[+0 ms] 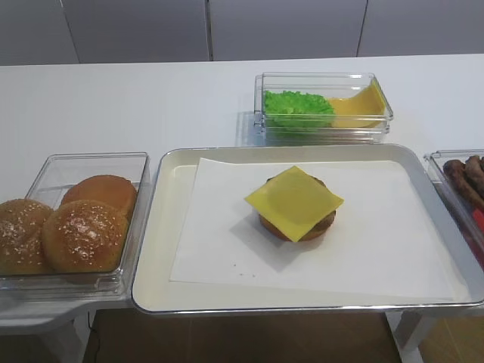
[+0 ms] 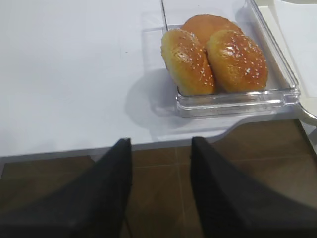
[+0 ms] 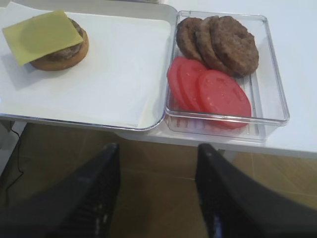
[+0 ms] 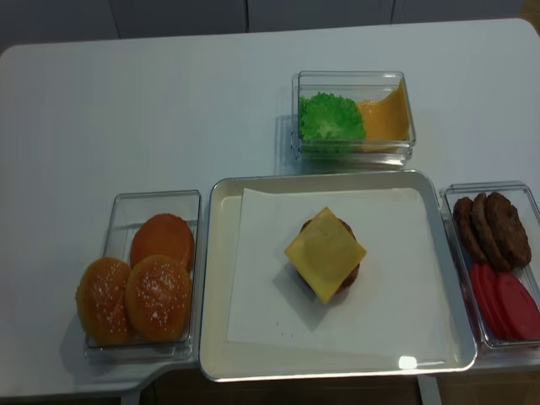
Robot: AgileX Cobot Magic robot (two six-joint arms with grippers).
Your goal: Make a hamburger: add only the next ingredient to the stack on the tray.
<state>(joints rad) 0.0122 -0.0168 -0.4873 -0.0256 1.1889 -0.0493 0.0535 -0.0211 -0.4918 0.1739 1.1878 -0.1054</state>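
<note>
The yellow cheese slice [image 1: 293, 200] lies flat on the stack, corners overhanging the brown patty [image 3: 71, 50] and the tan bottom bun [image 3: 59, 62]. The stack sits mid-tray on white paper; the tray's metal rim [image 1: 161, 227] runs round it. My right gripper [image 3: 158, 148] hangs open and empty a little above the table's height, near the tray's right corner and apart from the cheese. In front of the bun container, my left gripper [image 2: 161, 141] is open and empty too, also a little above the table's height. Neither gripper shows in the high views.
A clear container of sesame bun tops [image 1: 76, 219] stands left of the tray. Behind the tray is a container [image 1: 325, 121] with green lettuce [image 1: 297, 106] and more cheese [image 1: 363, 106]. Right of the tray, a container [image 3: 275, 99] holds patties [image 3: 223, 42] and tomato slices [image 3: 213, 91].
</note>
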